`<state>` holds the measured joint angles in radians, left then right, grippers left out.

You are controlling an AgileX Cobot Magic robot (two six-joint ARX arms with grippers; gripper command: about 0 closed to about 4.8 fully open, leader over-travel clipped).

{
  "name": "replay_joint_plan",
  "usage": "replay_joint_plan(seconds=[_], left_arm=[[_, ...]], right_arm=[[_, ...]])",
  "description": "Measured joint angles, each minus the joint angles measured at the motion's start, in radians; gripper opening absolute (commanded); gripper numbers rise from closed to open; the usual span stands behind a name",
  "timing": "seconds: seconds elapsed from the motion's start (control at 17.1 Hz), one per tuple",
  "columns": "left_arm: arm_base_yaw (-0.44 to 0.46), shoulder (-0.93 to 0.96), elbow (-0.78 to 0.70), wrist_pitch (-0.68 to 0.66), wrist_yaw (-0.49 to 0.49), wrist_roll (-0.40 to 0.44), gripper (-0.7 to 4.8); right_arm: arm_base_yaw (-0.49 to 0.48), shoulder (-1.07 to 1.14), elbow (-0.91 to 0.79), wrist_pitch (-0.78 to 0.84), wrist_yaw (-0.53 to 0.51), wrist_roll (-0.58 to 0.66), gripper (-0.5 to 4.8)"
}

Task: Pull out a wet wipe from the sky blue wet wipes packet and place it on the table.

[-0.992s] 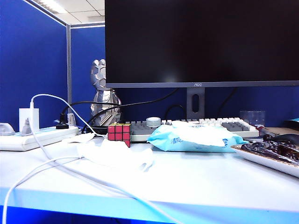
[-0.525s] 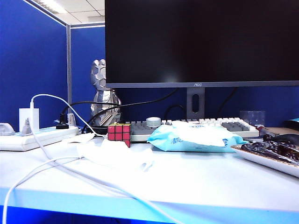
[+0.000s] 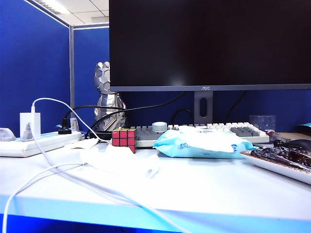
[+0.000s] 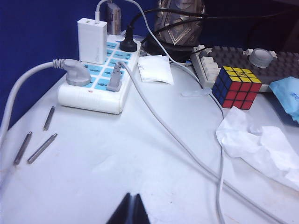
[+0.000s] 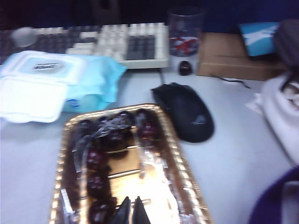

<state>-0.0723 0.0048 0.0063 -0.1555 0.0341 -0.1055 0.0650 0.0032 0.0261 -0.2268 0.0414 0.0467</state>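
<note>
Wet wipe (image 3: pixel 121 161) is seen crumpled on table (image 3: pixel 204 189), apart from both grippers. L gripper (image 4: pixel 129 211) closed, empty. R gripper (image 5: pixel 131 210) closed over gold tray (image 5: pixel 182 186), packet (image 5: pixel 91 84) well beyond.

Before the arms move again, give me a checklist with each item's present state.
1. Wet wipe out of the packet and lying on the table: ok.
2. Sky blue wet wipes packet on the table, its flap open in the right wrist view: ok.
3. Left gripper jaws shut, holding nothing, above bare table: ok.
4. Right gripper jaws shut, holding nothing, above the gold tray: ok.
5. White cable running close beside the wipe: not ok.
6. Whether the wipe came out whole: cannot tell.
</note>
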Motion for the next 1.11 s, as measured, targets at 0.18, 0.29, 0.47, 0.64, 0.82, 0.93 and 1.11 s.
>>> replay_joint_plan(seconds=[0.18, 0.29, 0.47, 0.64, 0.82, 0.93, 1.11], left_arm=[[0.0, 0.0, 0.0, 0.0, 0.0, 0.0, -0.01], [0.0, 0.0, 0.0, 0.0, 0.0, 0.0, -0.01], [0.0, 0.0, 0.0, 0.0, 0.0, 0.0, -0.01], [0.0, 0.0, 0.0, 0.0, 0.0, 0.0, -0.01], [0.0, 0.0, 0.0, 0.0, 0.0, 0.0, -0.01], [0.0, 0.0, 0.0, 0.0, 0.0, 0.0, -0.01], [0.0, 0.0, 0.0, 0.0, 0.0, 0.0, -0.01]], right_arm=[[-0.027, 0.0, 0.0, 0.0, -0.001, 0.001, 0.22], [-0.025, 0.0, 0.0, 0.0, -0.022, 0.001, 0.22], [-0.025, 0.0, 0.0, 0.0, -0.027, 0.002, 0.22], [-0.025, 0.0, 0.0, 0.0, -0.027, 0.002, 0.22], [-0.025, 0.0, 0.0, 0.0, -0.027, 0.002, 0.22], [-0.025, 0.0, 0.0, 0.0, -0.027, 0.002, 0.22], [-0.025, 0.0, 0.0, 0.0, -0.027, 0.002, 0.22]])
